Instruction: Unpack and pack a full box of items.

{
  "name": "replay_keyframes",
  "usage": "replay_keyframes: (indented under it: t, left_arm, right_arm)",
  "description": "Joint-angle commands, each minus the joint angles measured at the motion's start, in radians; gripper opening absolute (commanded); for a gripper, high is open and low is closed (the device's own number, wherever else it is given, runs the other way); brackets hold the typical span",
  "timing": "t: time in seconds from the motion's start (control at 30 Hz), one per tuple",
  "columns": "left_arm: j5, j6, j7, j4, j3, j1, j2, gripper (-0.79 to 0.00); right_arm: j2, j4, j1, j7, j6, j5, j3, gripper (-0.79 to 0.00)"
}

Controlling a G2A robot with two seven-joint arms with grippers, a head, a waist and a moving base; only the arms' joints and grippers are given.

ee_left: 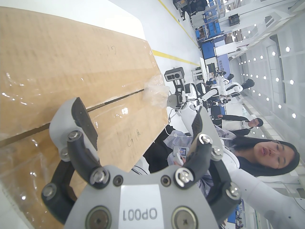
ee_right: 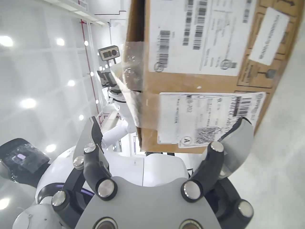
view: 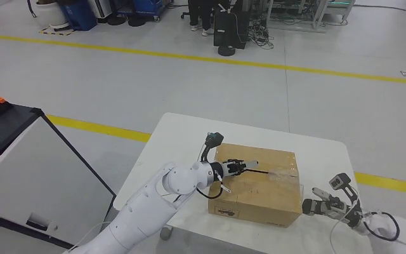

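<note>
Top view: cardboard box (view: 266, 190), flaps closed, contents hidden, on white table (view: 184, 136); left gripper (view: 247, 166) over its top, 10 o'clock part; right gripper (view: 312, 206) at box's 4 o'clock; left wrist view: left jaws spread, empty, above taped seam (ee_left: 114, 98); right wrist view: right jaws spread, empty; labelled box side cut off.

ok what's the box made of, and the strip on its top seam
The box looks like matte brown corrugated cardboard, faintly ribbed on top. The strip is probably clear glossy plastic tape: it glints and crumples at the end.
</note>
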Motion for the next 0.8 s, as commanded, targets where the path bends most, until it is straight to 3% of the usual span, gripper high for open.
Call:
replay_keyframes:
  t: [0.0, 0.5, 0.77]
  left_arm:
    - [0.000, 0.000, 0.000, 0.000, 0.000, 0.000, 0.000, 0.000]
    - [0.000, 0.000, 0.000, 0.000, 0.000, 0.000, 0.000, 0.000]
    - [0.000, 0.000, 0.000, 0.000, 0.000, 0.000, 0.000, 0.000]
  right_arm:
    - [-0.001, 0.001, -0.002, 0.012, 0.012, 0.035, 0.002, 0.000]
    - [-0.033, 0.133, 0.104, 0.016, 0.016, 0.024, -0.081, 0.000]
    - [-0.034, 0.144, 0.100, 0.041, 0.041, 0.050, -0.071, 0.000]
